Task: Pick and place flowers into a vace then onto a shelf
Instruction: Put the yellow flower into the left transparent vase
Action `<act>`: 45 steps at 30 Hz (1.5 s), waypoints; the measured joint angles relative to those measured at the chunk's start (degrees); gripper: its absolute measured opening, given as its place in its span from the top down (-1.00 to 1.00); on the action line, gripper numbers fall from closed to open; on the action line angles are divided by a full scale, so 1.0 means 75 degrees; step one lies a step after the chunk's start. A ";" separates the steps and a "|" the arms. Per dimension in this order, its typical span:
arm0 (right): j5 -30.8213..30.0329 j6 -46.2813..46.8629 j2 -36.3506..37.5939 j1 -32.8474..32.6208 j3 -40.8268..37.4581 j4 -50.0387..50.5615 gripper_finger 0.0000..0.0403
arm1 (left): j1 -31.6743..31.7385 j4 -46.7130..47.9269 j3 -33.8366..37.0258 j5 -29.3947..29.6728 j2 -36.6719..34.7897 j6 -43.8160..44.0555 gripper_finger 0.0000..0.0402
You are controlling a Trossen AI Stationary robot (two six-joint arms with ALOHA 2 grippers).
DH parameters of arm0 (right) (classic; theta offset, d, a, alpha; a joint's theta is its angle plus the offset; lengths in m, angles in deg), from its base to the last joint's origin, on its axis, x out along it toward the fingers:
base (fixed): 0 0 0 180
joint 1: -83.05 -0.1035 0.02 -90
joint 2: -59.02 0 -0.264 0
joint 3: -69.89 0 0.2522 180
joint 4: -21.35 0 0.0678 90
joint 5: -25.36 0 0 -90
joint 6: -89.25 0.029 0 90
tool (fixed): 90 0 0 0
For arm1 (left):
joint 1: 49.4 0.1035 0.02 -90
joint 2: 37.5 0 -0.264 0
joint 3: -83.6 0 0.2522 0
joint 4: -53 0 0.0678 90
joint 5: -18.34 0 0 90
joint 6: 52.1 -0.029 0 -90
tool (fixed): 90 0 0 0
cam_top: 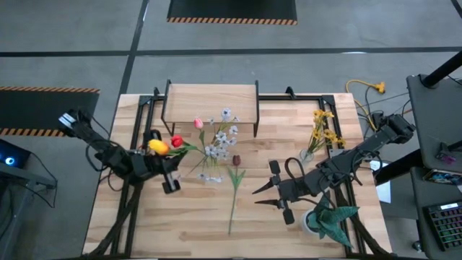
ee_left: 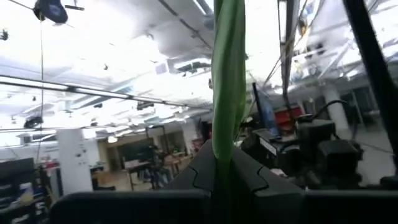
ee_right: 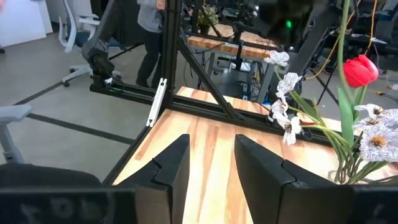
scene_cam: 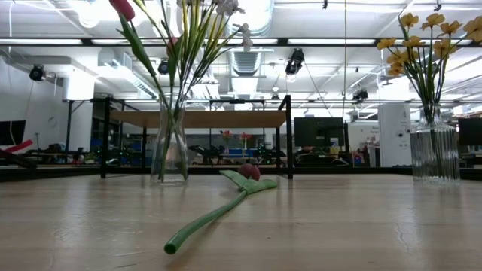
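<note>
Jaws of my left gripper (cam_top: 163,175) clamped a yellow tulip (cam_top: 157,146) near the table's (cam_top: 180,231) left edge; right gripper (cam_top: 268,189) hung open. I'd steer the stem straight into the vase (scene_cam: 169,147).

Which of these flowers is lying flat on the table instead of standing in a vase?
The dark maroon tulip, its long green stem stretched across the bare wood. The others stand in vases, except a yellow one in the left gripper.

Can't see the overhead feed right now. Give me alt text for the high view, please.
The left gripper is shut on a yellow tulip beside the glass vase of mixed flowers, while a dark maroon tulip lies loose on the table. The right gripper hovers open nearby; the shelf stands behind.
</note>
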 joint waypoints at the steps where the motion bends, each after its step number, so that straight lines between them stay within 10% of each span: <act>1: -0.0003 -0.0003 0.0000 0.0000 0.0000 -0.0026 0.41 | 0.0043 -0.0198 0.0296 -0.0116 -0.0111 0.0088 1.00; 24: -0.0839 -0.0623 0.0029 0.0009 0.0143 -0.0122 0.58 | 0.2363 -0.0360 0.1717 -0.0548 0.0056 0.3638 1.00; 45: -0.0851 -0.0747 0.0029 0.0012 0.0128 -0.0125 0.64 | 0.2525 -0.0337 0.1904 -0.0563 0.0808 0.4498 1.00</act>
